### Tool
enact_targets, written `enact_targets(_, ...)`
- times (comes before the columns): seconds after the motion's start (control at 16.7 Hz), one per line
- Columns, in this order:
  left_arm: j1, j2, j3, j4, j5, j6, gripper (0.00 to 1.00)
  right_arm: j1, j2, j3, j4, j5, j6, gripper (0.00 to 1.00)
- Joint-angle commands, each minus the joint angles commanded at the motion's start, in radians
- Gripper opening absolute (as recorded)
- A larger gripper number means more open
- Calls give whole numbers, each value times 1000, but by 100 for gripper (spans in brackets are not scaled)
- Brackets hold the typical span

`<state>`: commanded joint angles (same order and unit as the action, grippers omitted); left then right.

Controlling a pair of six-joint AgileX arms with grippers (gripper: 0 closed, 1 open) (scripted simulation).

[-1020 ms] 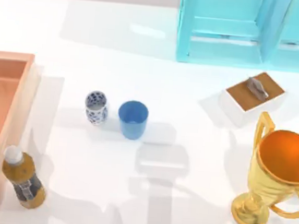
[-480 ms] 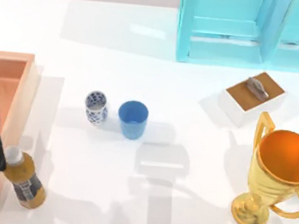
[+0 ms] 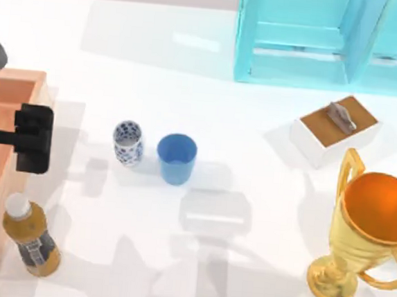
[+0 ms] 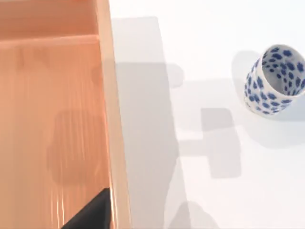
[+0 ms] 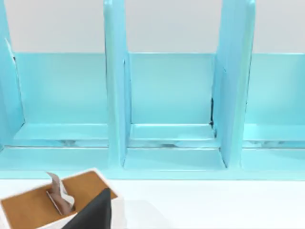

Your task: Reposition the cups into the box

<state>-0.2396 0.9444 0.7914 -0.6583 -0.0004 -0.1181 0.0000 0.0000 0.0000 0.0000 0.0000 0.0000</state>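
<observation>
My left gripper (image 3: pixel 32 138) hangs over the box (image 3: pixel 10 80) wall at the table's left; I cannot tell how its fingers stand; the floral cup (image 3: pixel 127 142) and blue cup (image 3: pixel 176 158) stand just beside each other, outside it; reaching for one, I might topple its neighbour or the bottle (image 3: pixel 31 238); its label is unreadable.

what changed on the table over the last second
The left gripper moved from the top view's lower left edge up and toward the table's middle; it is now above the box's right wall, nearer the patterned cup. Nothing was grasped or released. The patterned cup, blue cup, bottle, trophy and white block stayed put.
</observation>
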Motion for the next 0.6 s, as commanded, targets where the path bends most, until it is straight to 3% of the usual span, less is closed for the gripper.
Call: enact_targets(0.6,-173,880,890,-557,12,-214,100,0,0,0,0,0,0,100)
